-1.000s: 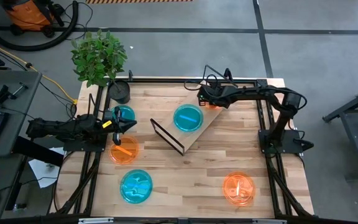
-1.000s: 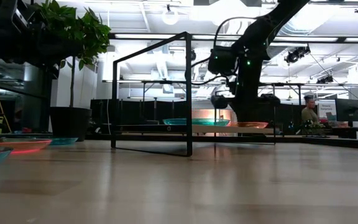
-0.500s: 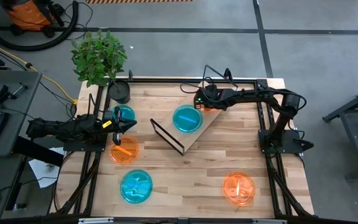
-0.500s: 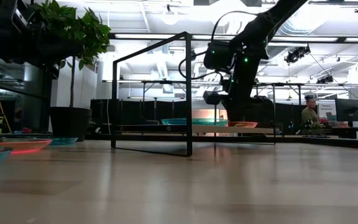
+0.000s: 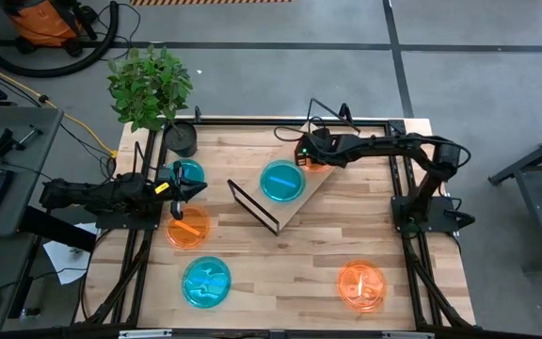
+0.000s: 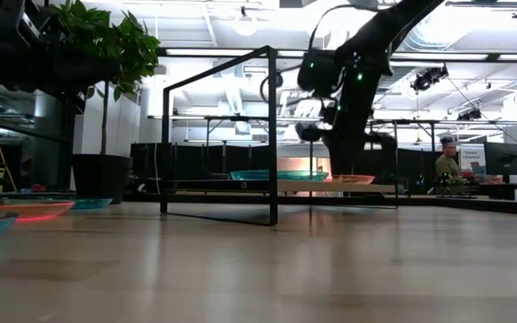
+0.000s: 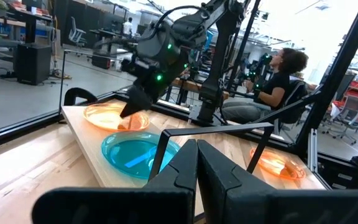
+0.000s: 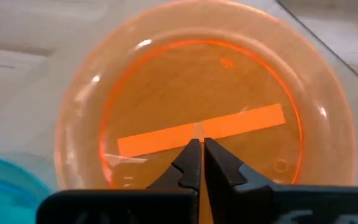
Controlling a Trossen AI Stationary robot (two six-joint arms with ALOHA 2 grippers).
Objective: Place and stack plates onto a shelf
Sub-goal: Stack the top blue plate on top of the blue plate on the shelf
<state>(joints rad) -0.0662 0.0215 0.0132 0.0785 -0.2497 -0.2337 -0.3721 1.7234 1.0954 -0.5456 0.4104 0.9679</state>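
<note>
Since the earlier frames, the right tool (image 5: 306,156) has moved a little along the shelf (image 5: 294,209) toward the cyan plate, and in the low view it has risen slightly; its arm is now more stretched. The left tool (image 5: 192,190) has not moved, and only the two plates on the shelf have slid a little.

The right tool has its two fingers pressed together and holds nothing. In the right wrist view its tips hang just above the middle of the orange plate (image 8: 201,118), over the orange strip in the plate's centre. This plate lies flat on the far end of the shelf, just beside the cyan plate (image 5: 283,179), which also lies on the board. The left tool is also closed and empty; it waits at the left edge of the tabletop (image 5: 299,264), near another cyan plate (image 5: 189,172) and another orange plate (image 5: 187,229). One more cyan plate (image 5: 205,281) and one more orange plate (image 5: 360,284) lie at the near side.

The plates look thin, light and rather stiff, with a smooth surface that is probably slippery. A good place to hold one is likely the raised rim, one finger inside and one outside. A push on the middle could make the plate slide on the wood.
</note>
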